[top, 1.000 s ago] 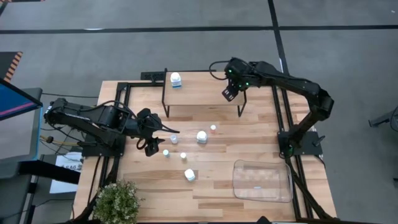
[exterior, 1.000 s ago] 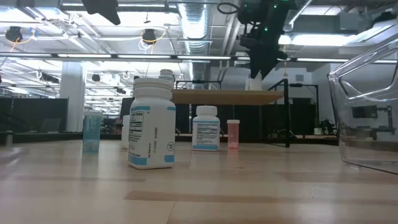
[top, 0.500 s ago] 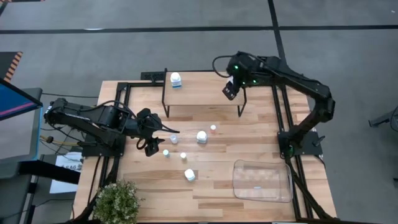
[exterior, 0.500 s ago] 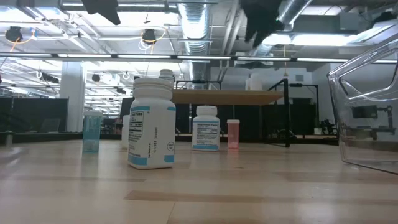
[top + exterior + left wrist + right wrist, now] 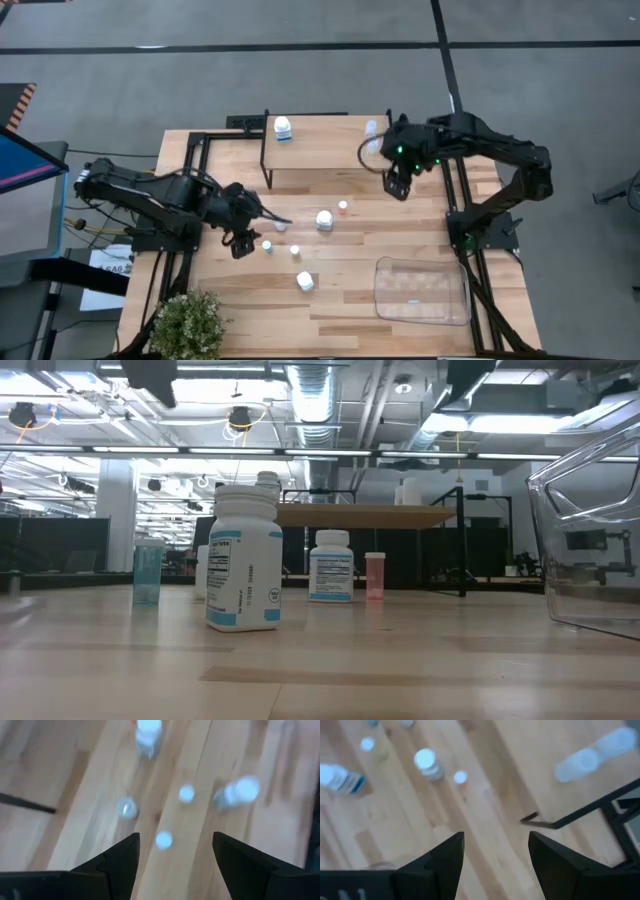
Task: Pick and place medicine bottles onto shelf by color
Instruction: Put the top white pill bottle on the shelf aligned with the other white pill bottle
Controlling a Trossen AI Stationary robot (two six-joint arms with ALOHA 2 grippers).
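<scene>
The shelf (image 5: 325, 150) stands at the table's far side. A white bottle (image 5: 283, 128) stands on its left end and two pale clear ones (image 5: 372, 127) on its right end. Several medicine bottles stand on the table in front of it: a chunky white one (image 5: 325, 220), one with a red-orange body (image 5: 343, 206), tiny ones (image 5: 267, 245) and another white one (image 5: 305, 282). My right gripper (image 5: 397, 187) hangs open above the table, just off the shelf's right front leg. My left gripper (image 5: 242, 238) hovers open left of the tiny bottles (image 5: 163, 840).
A clear plastic tray (image 5: 422, 290) lies at the table's near right. A potted plant (image 5: 187, 325) stands at the near left corner. Black frame rails (image 5: 455, 180) run along the table's sides. In the low view the white bottle (image 5: 243, 560) stands nearest.
My right gripper has risen from the shelf's right end and swung toward the table's near edge and a little to the right. Two pale clear bottles now show on that end of the shelf, where the arm stood before.
</scene>
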